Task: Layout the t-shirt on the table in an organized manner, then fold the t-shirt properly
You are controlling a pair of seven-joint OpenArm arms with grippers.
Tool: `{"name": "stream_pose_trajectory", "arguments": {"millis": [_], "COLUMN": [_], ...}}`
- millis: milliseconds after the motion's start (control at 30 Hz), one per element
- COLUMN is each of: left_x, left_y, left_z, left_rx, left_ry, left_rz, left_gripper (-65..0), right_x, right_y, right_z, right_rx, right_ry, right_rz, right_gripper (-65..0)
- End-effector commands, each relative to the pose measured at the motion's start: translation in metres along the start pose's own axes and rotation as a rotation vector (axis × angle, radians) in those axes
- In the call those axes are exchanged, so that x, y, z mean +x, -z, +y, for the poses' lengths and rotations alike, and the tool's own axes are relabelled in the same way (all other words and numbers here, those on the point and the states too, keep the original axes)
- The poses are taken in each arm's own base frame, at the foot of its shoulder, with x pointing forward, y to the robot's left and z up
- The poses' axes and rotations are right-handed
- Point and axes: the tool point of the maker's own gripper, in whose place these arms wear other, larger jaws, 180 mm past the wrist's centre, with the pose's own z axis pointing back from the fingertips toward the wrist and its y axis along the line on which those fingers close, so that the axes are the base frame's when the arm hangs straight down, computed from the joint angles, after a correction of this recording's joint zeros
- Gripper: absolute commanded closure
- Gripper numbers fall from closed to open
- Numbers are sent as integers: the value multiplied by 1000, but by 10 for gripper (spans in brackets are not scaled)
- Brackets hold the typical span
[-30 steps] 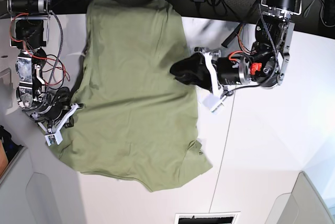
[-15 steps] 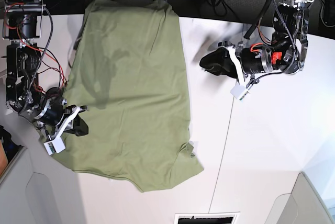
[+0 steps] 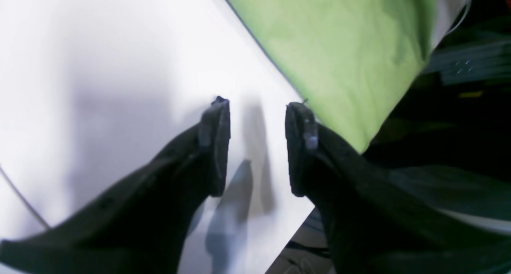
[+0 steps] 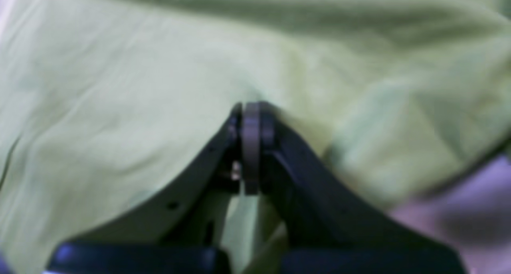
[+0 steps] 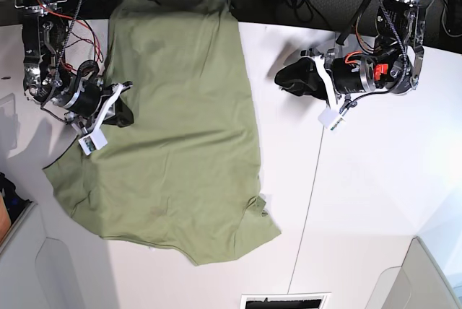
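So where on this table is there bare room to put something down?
The table is bare right of its dark seam, below the left end effector, and in the strip between the t-shirt and that seam. The left side is crowded: cloth plus the right end effector.

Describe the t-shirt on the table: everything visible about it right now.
The t-shirt is plain olive-green, soft matte cloth with no print, spread mostly flat on the white table with shallow wrinkles. Its far end hangs over the table's back edge; the near hem is uneven, with a small dark fold at its right corner. The right gripper, shut, pinches a raised fold near the shirt's left side in the base view. The left gripper is open over bare table, clear of the cloth.
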Motion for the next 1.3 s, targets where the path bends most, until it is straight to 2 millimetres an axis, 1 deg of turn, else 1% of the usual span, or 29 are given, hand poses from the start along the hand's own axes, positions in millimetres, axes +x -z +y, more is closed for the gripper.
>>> {"name": "stream_pose_trajectory", "arguments": {"millis": [0,67,133,200,267,300,367,467,600,700,767,833,900,1000,1100,1267], "left_x": [15,16,16,16,20,22,25,32,47,51,53,60,64,59,51,51], "left_y": [-5,-5,-5,-5,-5,-4,0,14,38,56,67,78,89,108,125,137], "left_z": [-5,-5,-6,-7,-11,-13,-19,-30,-43,-54,-56,-57,-54,-51,-50,-47], "left_rx": [-22,-25,-27,-34,-56,-68,-85,-107,-89,-84,-50,-20,11,5,-17,-16], "left_ry": [23,22,21,17,8,3,-4,-17,8,43,61,68,49,10,-41,-57], "left_rz": [-52,-55,-56,-60,-79,-90,-106,-149,-202,-199,-184,-181,-168,-127,-92,-75], "left_gripper": [-236,-237,-251,-294,-334,-347,-349,-350,-362,-362,-362,-362,-362,-362,-362,-361], "right_x": [12,20,34,50,65,72,82,92,96,98,95,90,83,72,67,59], "right_y": [-3,2,7,11,16,18,20,18,13,5,0,-4,-8,-16,-29,-47], "right_z": [-19,-33,-47,-61,-69,-70,-68,-60,-48,-35,-25,-19,-14,-13,-15,-25], "right_rx": [-56,-84,-104,-124,-133,-129,-120,-76,-47,-38,-31,-30,-28,-37,-44,-71], "right_ry": [-20,-13,8,36,58,66,70,106,97,53,25,6,-1,8,43,93], "right_rz": [-10,-22,-51,-83,-99,-106,-119,-143,-148,-165,-160,-145,-135,-137,-169,-186], "right_gripper": [0,0,0,0,0,0,0,0,0,0,0,0,0,0,0,0]}}
